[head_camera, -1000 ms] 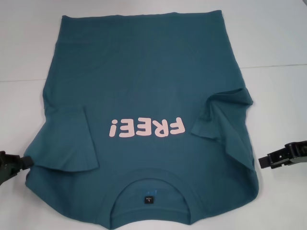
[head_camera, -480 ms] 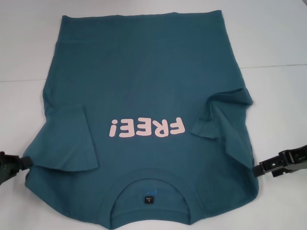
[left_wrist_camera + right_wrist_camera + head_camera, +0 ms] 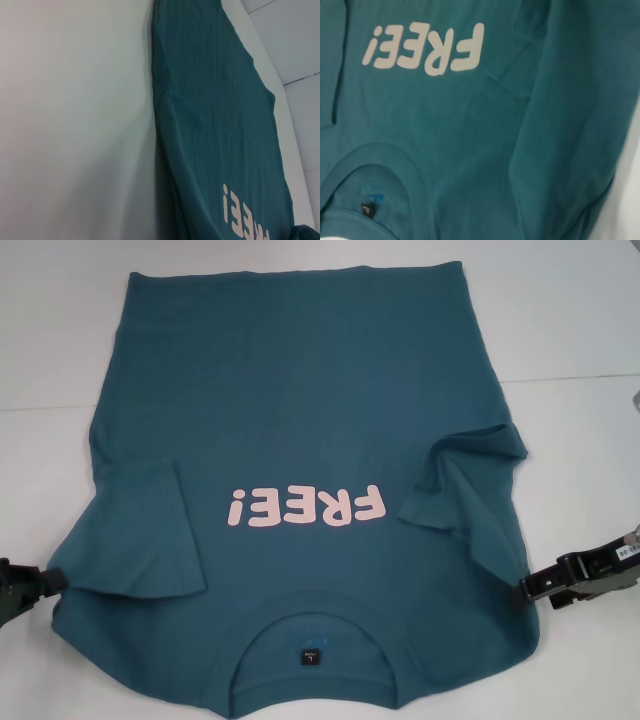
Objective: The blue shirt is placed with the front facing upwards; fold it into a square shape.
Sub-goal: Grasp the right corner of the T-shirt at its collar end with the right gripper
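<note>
Right gripper (image 3: 523, 590) slid in to the big teal-blue cotton FREE! T-shirt's (image 3: 300, 420) shoulder edge, grip state unclear, so it might snag both layers.

- The black left gripper (image 3: 40, 582) sits low at the robot's left, tip pointing inward; its finger state is unclear.
- The black right gripper (image 3: 535, 590) reaches in low from the right, angled slightly downward.

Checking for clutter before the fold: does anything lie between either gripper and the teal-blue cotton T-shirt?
Nothing visible does. The left gripper and right gripper each sit at a side edge of the teal-blue cotton T-shirt, with only white table around.
</note>
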Tool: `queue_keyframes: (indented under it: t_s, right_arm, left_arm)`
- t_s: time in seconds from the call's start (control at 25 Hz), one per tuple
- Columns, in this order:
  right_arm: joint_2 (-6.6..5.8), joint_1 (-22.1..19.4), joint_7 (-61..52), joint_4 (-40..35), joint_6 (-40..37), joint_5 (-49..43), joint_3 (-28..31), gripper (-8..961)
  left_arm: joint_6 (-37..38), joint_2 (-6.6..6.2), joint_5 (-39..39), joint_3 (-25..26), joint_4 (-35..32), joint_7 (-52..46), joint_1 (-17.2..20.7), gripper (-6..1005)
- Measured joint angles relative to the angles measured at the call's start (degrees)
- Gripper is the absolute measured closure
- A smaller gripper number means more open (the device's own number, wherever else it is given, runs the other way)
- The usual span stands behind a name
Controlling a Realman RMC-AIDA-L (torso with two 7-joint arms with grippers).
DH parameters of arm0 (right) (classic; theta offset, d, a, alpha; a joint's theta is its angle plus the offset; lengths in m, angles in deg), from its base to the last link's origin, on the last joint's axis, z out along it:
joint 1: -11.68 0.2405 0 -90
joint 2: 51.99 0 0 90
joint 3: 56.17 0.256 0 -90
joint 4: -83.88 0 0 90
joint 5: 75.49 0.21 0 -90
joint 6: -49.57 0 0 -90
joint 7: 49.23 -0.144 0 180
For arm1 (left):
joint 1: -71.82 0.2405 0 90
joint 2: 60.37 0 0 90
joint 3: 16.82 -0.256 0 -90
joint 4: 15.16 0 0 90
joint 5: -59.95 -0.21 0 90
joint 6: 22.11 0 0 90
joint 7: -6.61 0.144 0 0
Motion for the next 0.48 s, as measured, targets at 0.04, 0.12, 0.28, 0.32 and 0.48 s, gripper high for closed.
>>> queue_keyframes:
  t_s: [0.04, 0.12, 0.28, 0.32, 0.48]
  right_arm:
    - [0.13, 0.20, -0.15, 0.09, 0.15, -0.23, -0.03, 166]
    - [0.33, 0.50, -0.43, 0.10, 0.46, -0.45, -0.12, 170]
    - [0.78, 0.95, -1.51, 0.20, 1.22, -1.69, -1.65, 177]
    - [0.92, 1.04, -1.64, 0.21, 1.39, -2.00, -2.16, 178]
    - [1.31, 1.30, -1.69, 0.12, 1.86, -2.44, -3.60, 296]
  left_arm:
    - [0.00, 0.00, 0.00, 0.00, 0.00, 0.00, 0.00, 992]
    - [0.00, 0.00, 0.00, 0.02, 0.00, 0.00, 0.00, 992]
    - [0.01, 0.00, 0.00, 0.04, 0.00, 0.00, -0.02, 991]
    - [0.01, 0.00, 0.00, 0.04, 0.00, 0.00, -0.02, 991]
    - [0.01, 0.00, 0.00, 0.04, 0.00, 0.00, -0.02, 991]
